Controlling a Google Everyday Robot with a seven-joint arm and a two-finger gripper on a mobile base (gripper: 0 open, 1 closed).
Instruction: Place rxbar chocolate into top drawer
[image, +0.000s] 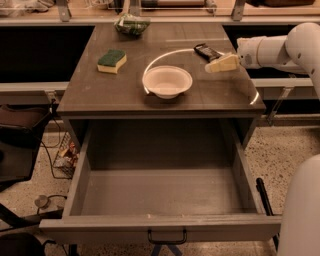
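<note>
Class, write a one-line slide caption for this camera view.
Gripper next to the dark snack bar on the tabletop, near a white bowl; top drawer open below.

My gripper (222, 63): above the table's (100, 95) right side, hiding the chocolate bar's (204, 49) near end.
My arm (280, 49): cut off by the right edge.
Far bag (131, 25): blurred.

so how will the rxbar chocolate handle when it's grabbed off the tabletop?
The rxbar chocolate lies flat and thin on the tabletop, so it probably won't roll or tip, but gives little edge to pinch. The tabletop shows glare, so the bar may slide if nudged. Small, likely light. The tool hovers just beside it.
</note>
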